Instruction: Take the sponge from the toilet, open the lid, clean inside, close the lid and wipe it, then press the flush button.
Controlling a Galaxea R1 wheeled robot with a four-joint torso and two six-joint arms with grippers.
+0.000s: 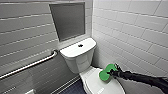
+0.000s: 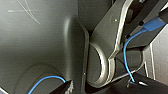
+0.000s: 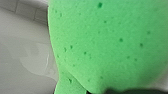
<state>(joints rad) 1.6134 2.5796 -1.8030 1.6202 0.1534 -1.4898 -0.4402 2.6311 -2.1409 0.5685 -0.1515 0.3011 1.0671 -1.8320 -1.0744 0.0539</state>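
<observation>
Green sponge (image 1: 107, 72), one, clamped in right gripper (image 1: 111, 73) over one lid (image 1: 98, 84), five o'clock of tank (image 1: 78, 51); wrist view adds pores.

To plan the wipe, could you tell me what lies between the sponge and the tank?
Only bare white lid between sponge and tank, in the head view.

White glossy rectangular wall tiles (image 1: 130, 32) flank a grey rectangular recessed panel (image 1: 68, 21). Below-left of it runs a silver metal grab bar (image 1: 30, 65), and farther below lies dark blue floor (image 1: 73, 88).
</observation>
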